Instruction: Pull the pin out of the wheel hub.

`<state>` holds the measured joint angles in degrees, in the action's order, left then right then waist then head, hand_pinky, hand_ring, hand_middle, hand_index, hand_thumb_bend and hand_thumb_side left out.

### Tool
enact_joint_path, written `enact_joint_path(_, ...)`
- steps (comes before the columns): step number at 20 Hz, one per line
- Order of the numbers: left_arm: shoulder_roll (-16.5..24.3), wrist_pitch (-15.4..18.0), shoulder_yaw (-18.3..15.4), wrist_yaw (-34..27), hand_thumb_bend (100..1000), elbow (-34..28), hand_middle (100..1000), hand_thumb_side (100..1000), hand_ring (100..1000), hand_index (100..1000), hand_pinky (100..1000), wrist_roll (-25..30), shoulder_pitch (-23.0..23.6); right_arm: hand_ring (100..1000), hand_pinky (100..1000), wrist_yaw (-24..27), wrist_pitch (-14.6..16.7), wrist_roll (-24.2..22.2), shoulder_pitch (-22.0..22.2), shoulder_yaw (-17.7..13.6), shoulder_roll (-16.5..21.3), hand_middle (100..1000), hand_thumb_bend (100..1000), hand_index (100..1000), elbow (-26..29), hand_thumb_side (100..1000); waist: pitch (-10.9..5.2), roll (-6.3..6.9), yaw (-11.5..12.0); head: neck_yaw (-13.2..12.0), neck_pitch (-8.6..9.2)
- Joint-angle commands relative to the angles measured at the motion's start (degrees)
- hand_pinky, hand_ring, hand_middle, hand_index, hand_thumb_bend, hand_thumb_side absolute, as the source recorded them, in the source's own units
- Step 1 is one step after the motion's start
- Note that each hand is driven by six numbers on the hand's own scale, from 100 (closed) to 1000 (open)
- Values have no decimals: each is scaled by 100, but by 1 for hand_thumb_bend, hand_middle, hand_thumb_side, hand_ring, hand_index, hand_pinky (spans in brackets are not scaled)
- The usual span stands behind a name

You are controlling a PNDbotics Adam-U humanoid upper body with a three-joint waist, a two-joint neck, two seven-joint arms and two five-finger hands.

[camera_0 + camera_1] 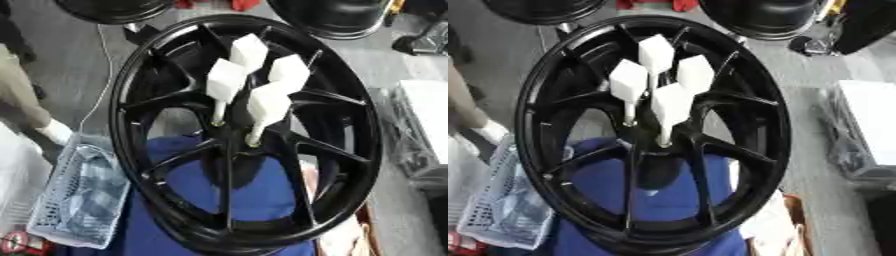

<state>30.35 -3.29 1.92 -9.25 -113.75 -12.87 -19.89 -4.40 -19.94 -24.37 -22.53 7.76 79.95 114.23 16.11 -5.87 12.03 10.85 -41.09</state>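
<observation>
While only part of the right robot hand shows in either view, the glossy black spoked alloy wheel point(245, 135) lies face-up, so its hub meets the camera squarely. Four white pins with blocky square heads point(267, 102) stand upright around the hub point(232, 132), stems seated in its bolt holes, heads clear above for grabbing. A blue cloth point(254, 190) cushions underneath; a white mesh basket point(74, 200) waits left, likely for pulled pins.
</observation>
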Motion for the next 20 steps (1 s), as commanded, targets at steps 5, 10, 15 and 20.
enact_joint_path(5,130,-3,17,-22,100,-85,542,669,557,675,706,64,-140,850,873,210,186,642,87,395,30,844,393,873,36,279,-56,-1,88,137,230)
enact_joint_path(10,118,-8,51,-37,100,-85,542,671,560,674,706,107,-177,854,872,158,331,821,-106,766,-75,854,411,881,36,252,-45,-22,144,198,234)
enact_joint_path(15,111,-20,75,-50,100,-85,542,672,563,674,706,144,-203,860,875,64,376,692,-475,1064,-237,857,429,886,36,194,-42,-49,189,281,168)
enact_joint_path(20,111,-26,85,-55,100,-85,543,672,563,674,706,165,-225,862,872,71,257,487,-813,1227,-415,857,433,881,36,167,-30,-76,220,327,23)
